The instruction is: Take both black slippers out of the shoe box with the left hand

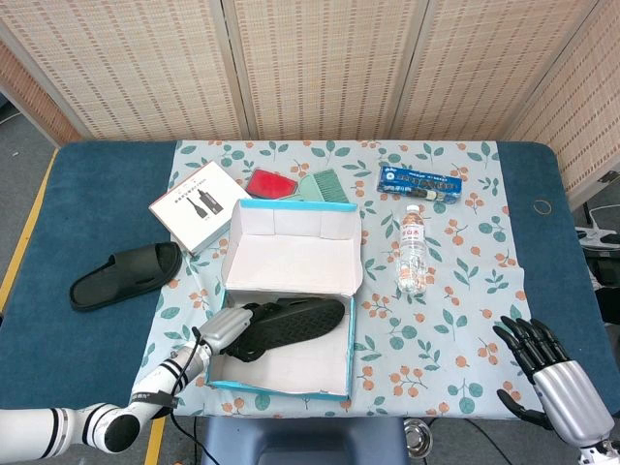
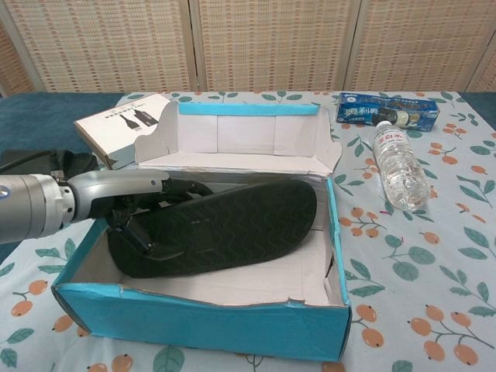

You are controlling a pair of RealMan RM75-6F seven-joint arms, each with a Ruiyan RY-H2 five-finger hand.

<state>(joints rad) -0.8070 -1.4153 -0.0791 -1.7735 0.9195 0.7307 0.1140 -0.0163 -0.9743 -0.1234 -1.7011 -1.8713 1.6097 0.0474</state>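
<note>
The open blue shoe box (image 1: 281, 386) (image 2: 201, 325) stands near the table's front edge. One black slipper (image 1: 300, 320) (image 2: 232, 225) lies sole up inside it. My left hand (image 1: 231, 329) (image 2: 128, 198) reaches into the box from the left and grips that slipper's left end, fingers behind it and thumb on the sole. The other black slipper (image 1: 126, 274) lies on the blue table left of the box. My right hand (image 1: 547, 373) hangs at the front right, fingers apart, holding nothing.
A white carton (image 1: 199, 201) (image 2: 128, 124) lies behind the box's left corner, with a red case (image 1: 268, 182) and a green brush (image 1: 325, 186) beyond the lid. A water bottle (image 1: 413, 254) (image 2: 401, 174) and a blue packet (image 1: 421, 182) (image 2: 387, 111) lie to the right.
</note>
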